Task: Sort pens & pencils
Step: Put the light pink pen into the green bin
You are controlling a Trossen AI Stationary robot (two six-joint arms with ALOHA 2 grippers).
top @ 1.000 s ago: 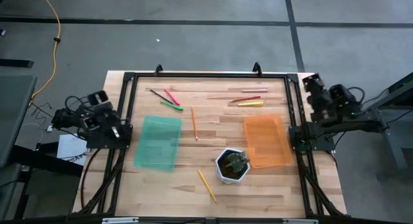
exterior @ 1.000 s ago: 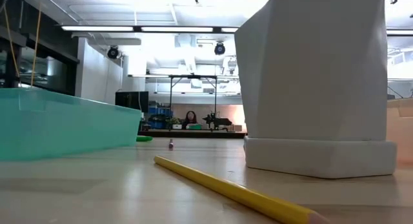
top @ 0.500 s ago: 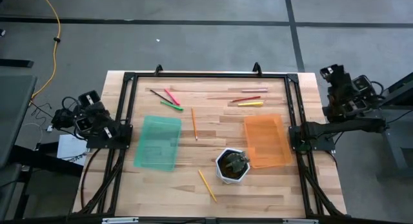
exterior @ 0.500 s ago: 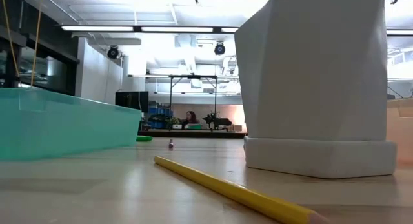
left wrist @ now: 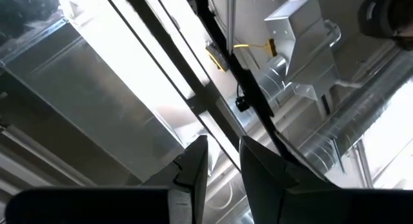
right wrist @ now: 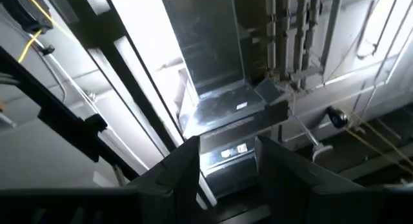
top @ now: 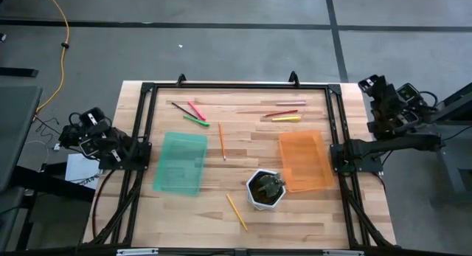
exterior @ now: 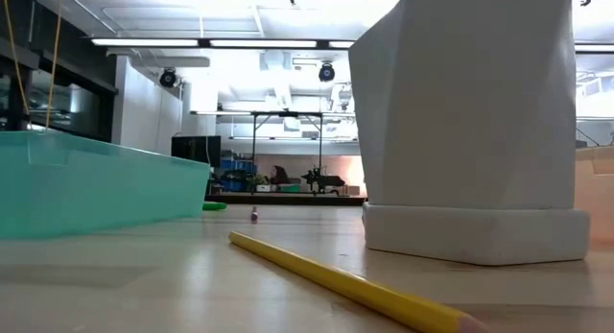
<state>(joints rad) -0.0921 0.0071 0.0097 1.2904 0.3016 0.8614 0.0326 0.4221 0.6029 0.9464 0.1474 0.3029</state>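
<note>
Your wooden table (top: pixel 243 204) carries a green tray (top: pixel 181 162) left of centre and an orange tray (top: pixel 304 161) to the right, both without contents. A white pot (top: pixel 265 189) sits between them, nearer the front. Your left gripper (left wrist: pixel 222 172) is parked off the table's left edge, jaws a narrow gap apart around nothing. Your right gripper (right wrist: pixel 226 162) waits off the right edge, jaws moderately apart, also unloaded. The pens (top: pixel 193 113) lie in two clusters at the far side. The pencils (top: pixel 237 212) lie scattered: one between the trays, one near the front.
</note>
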